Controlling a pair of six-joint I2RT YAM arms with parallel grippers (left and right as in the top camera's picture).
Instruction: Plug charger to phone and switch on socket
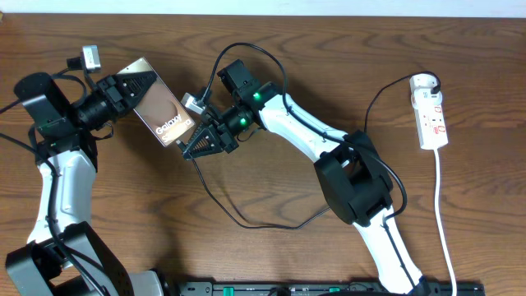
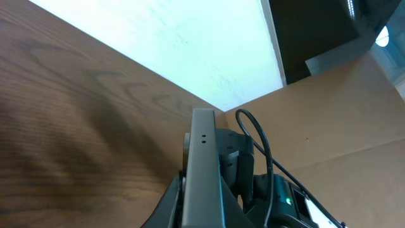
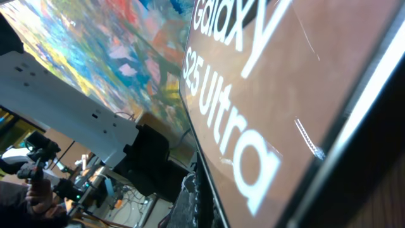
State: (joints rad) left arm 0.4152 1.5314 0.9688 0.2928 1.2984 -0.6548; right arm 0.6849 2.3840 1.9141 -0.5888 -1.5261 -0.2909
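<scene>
The left gripper [image 1: 133, 84] clamped the phone [image 1: 167, 115], the right gripper [image 1: 200, 145] sat closed at its lower end, and the socket [image 1: 432, 119] held the charger [image 1: 432, 82].

The phone [image 1: 161, 115], bronze-brown with white "Galaxy S25 Ultra" lettering [image 3: 240, 107], sits tilted and diagonal near the table's [image 1: 271, 263] far left corner. The charger [image 1: 246, 224], a thin black cable, loops mid-table up to the phone's lower end. The socket [image 1: 432, 115], a white strip with red markings, lies along the right edge.
</scene>
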